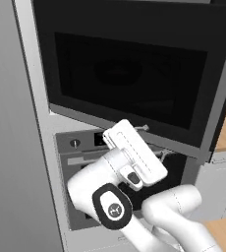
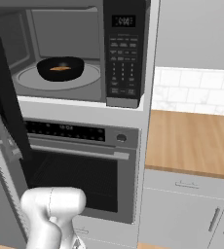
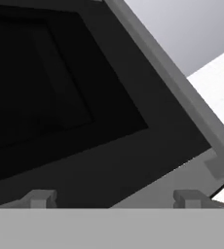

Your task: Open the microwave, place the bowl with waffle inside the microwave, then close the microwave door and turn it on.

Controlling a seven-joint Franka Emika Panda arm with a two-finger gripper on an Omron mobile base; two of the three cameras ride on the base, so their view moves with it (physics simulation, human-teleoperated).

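**Microwave with bowl loaded, door ajar**

Gripper (image 3: 115, 198): jaws spread wide, nothing between them, tips close against the outer face of the microwave door (image 1: 134, 74). Door: wide, black, dark glass window, swung open. Microwave (image 2: 84, 48): black body, grey inner walls, round grey turntable, keypad panel at right. Bowl (image 2: 61, 68): small, shallow, black, seated on the turntable. Waffle (image 2: 60, 68): flat orange-brown piece inside the bowl. Oven (image 2: 82, 165): steel-fronted, directly below.
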